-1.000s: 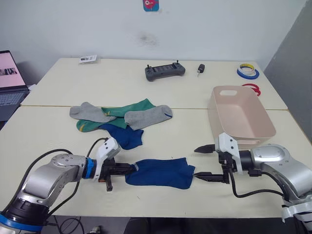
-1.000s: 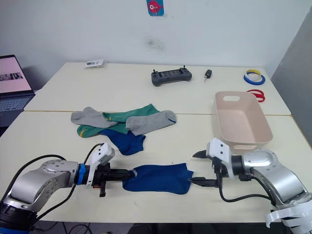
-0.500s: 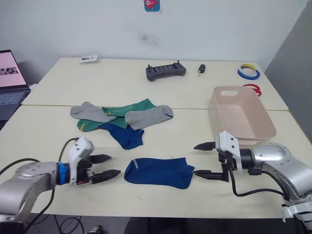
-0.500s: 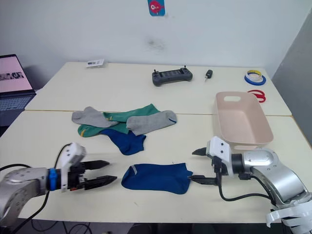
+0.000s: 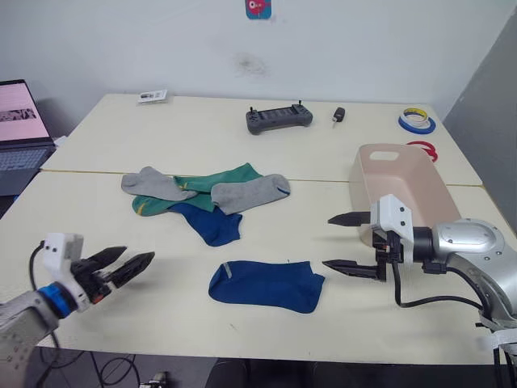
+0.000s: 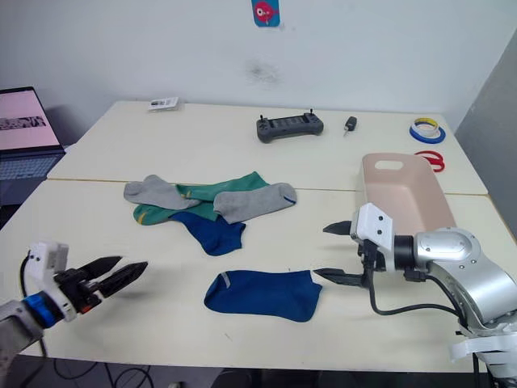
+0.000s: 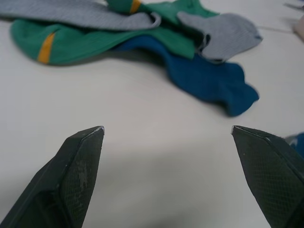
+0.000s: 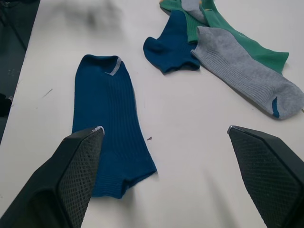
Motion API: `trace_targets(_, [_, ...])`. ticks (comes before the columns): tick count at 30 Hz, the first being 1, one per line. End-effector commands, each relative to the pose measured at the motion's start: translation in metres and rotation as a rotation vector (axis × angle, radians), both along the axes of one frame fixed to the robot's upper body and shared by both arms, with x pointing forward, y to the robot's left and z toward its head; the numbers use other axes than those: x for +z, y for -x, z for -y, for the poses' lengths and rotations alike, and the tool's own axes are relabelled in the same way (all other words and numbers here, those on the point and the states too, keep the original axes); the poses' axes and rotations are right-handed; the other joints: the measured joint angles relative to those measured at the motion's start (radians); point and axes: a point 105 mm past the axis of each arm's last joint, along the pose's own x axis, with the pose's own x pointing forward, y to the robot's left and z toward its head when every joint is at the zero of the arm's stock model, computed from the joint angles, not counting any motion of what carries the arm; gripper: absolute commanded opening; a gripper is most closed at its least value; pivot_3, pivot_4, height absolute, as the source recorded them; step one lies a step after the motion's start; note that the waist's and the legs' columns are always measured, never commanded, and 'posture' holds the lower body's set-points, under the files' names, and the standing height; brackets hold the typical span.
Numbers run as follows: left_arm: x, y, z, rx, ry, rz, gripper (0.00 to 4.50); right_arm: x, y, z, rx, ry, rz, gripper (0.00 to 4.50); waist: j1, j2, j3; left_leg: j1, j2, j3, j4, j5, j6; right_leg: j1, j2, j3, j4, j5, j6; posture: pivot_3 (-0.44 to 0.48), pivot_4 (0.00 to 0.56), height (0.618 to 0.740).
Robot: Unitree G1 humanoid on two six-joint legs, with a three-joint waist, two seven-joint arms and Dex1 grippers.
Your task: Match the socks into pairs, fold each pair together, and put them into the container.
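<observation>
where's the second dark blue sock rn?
Head views: dark blue fabric sock lies mid-table, partly under the green sock in the pile, behind the flat dark blue sock.

One sock [image 5: 266, 285] lies before the sock pile [image 5: 206, 196]; container [image 5: 404, 187] right.

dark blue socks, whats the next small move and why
Probably reach the open left pincer to the second dark blue sock beside the pile and bring it to the flat one. Both pincers are empty, the pair lies apart, and the right pincer hovers by the flat sock.
</observation>
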Motion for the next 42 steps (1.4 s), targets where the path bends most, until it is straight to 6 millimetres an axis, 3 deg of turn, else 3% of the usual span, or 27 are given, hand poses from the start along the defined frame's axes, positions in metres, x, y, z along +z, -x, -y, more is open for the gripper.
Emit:
trace_targets(1, [0.012,-0.01,0.027,-0.095,-0.078,0.073,4.48,0.01,0.002,-0.004,0.006,0.001,0.051,4.5,-0.002,0.0,0.0,0.0,0.0,0.0,0.0,0.0,0.0,0.0,0.0,0.0,0.0,0.0,0.0,0.0,0.15,0.74])
trace_targets(7, [0.016,-0.02,0.056,-0.318,-0.372,0.182,4.48,0.01,0.004,-0.006,-0.005,0.002,0.048,4.5,-0.005,0.0,0.0,0.0,0.0,0.001,-0.001,0.0,0.0,-0.001,0.001,0.001,0.0,0.0,0.0,0.0,0.15,0.74])
trace_targets(12, [0.003,-0.03,0.045,-0.508,-0.72,0.211,4.48,0.01,0.006,-0.008,-0.007,0.003,0.04,4.5,-0.005,0.001,0.0,0.0,0.0,0.002,-0.001,0.0,-0.001,-0.001,0.001,0.001,0.0,0.0,0.0,0.0,0.15,0.74])
trace_targets(16, [0.001,-0.039,0.037,-0.575,-0.8,0.236,4.48,0.011,0.007,-0.011,-0.001,-0.002,0.039,4.5,-0.004,0.001,0.001,0.0,0.0,0.003,-0.001,0.0,-0.001,-0.002,0.001,0.0,-0.001,0.0,0.0,0.0,0.15,0.74])
trace_targets(24, [-0.009,-0.06,0.046,-0.659,-0.908,0.301,4.48,0.013,0.008,-0.015,0.006,-0.012,0.037,4.5,-0.004,0.001,0.001,-0.001,0.0,0.003,-0.001,0.0,0.0,-0.002,0.001,-0.001,-0.001,0.0,0.0,0.0,0.15,0.74])
trace_targets(27, [-0.013,-0.067,0.052,-0.684,-0.942,0.336,3.87,0.013,0.008,-0.016,0.006,-0.014,0.038,4.5,-0.004,0.001,0.001,-0.001,0.0,0.003,-0.001,0.0,0.0,-0.002,0.001,-0.001,0.0,0.0,0.0,0.0,0.15,0.74])
trace_targets(30, [-0.013,-0.071,0.057,-0.688,-0.924,0.357,2.99,0.014,0.009,-0.016,0.004,-0.015,0.039,4.5,-0.004,0.001,0.001,-0.001,0.0,0.003,-0.001,0.0,0.0,-0.003,0.001,-0.002,0.0,0.0,0.0,0.0,0.15,0.74])
trace_targets(37, [-0.021,-0.069,0.057,-0.722,-0.921,0.352,2.99,0.014,0.01,-0.017,-0.004,-0.021,0.036,4.5,-0.004,0.001,0.001,-0.001,0.0,0.003,-0.001,0.0,0.0,-0.003,0.001,-0.001,0.002,0.0,0.0,0.0,0.15,0.74])
trace_targets(42, [-0.028,-0.075,0.066,-0.749,-0.931,0.372,1.52,0.016,0.01,-0.019,-0.001,-0.024,0.036,4.5,-0.003,0.001,0.001,0.0,0.0,0.003,0.0,0.0,0.0,-0.002,0.001,-0.002,0.003,0.0,0.0,0.0,0.15,0.74])
